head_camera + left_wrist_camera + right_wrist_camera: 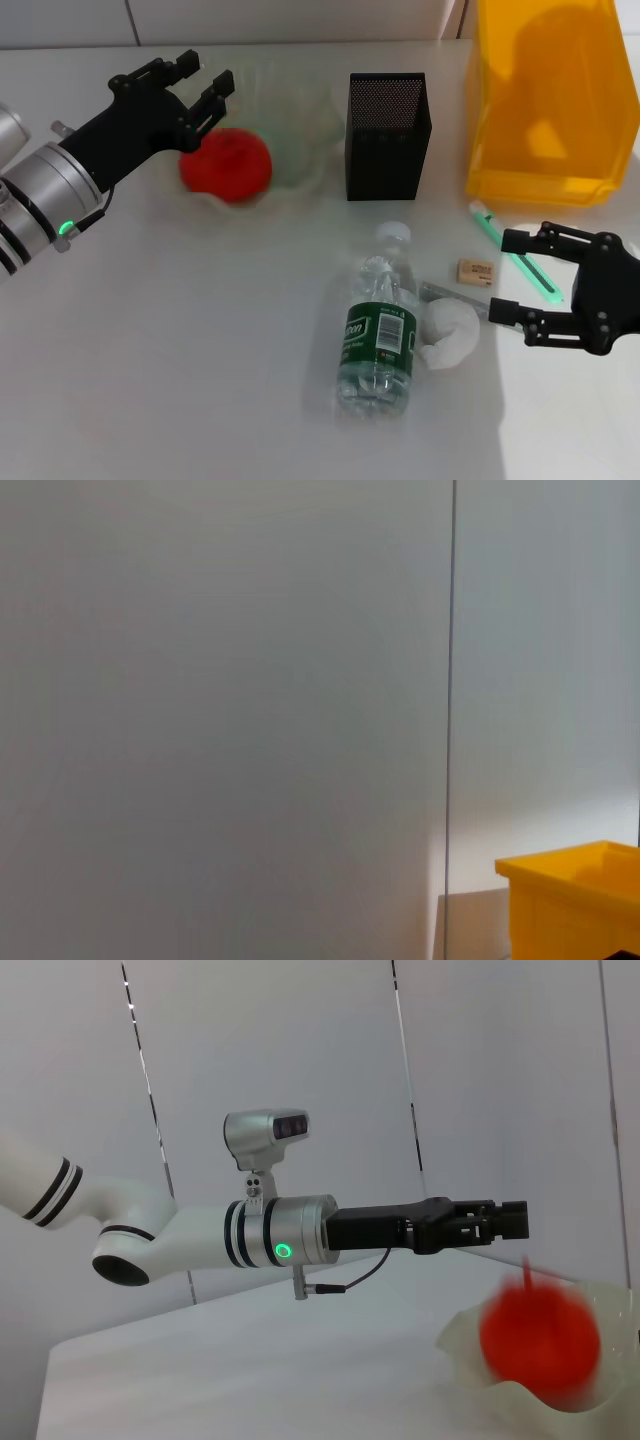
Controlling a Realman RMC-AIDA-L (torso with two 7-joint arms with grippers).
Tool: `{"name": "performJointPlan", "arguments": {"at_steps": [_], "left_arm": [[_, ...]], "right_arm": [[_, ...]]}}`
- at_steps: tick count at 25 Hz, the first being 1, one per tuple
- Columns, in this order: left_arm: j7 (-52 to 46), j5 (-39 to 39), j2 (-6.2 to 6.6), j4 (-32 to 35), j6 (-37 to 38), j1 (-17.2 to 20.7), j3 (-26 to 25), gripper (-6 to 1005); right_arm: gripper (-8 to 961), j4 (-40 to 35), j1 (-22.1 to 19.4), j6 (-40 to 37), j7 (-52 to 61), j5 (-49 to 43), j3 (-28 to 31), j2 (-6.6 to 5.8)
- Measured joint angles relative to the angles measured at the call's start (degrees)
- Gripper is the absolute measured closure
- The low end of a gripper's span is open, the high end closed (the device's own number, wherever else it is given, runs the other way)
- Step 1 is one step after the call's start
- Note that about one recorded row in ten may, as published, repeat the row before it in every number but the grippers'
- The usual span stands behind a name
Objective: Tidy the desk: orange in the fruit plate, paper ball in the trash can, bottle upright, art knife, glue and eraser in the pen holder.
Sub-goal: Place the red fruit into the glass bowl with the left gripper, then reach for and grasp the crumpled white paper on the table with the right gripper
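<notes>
The orange [226,163] lies in the translucent fruit plate [310,130] at the back left. My left gripper [208,72] is barely open and empty just above and behind the orange; the right wrist view shows it [510,1218] above the orange [540,1340]. The bottle [379,325] lies on its side at the centre front. The paper ball [448,333] touches its right side. The eraser [475,271] and green art knife [520,258] lie to the right. My right gripper [503,276] is open and empty just right of the paper ball, over the knife. A thin grey item [440,292], perhaps the glue, lies behind the ball.
The black mesh pen holder [388,135] stands at the back centre. The yellow trash can [550,100] stands at the back right and also shows in the left wrist view [575,900]. A white wall lies behind the desk.
</notes>
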Motion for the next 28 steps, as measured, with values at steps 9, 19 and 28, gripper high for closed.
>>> {"name": "performJointPlan", "arguments": {"at_steps": [9,19,28], "left_arm": [[0.23,1.12,0.51,0.92,13.16,5.72,4.72,350],[1.38,3.92,0.89,10.1,16.03,17.55,19.2,136],[0.98,5.75,0.79,10.18,16.34,18.97,19.04,136]], "right_arm": [[139,-1.29,-0.25,-1.23,1.42,0.72,0.02,-0.03],[139,-27.84,0.1,-5.12,35.19,1.83,-0.46,-0.32],[139,-48.45,1.88,-5.31,55.57,-5.08,-8.93,-0.3]]}}
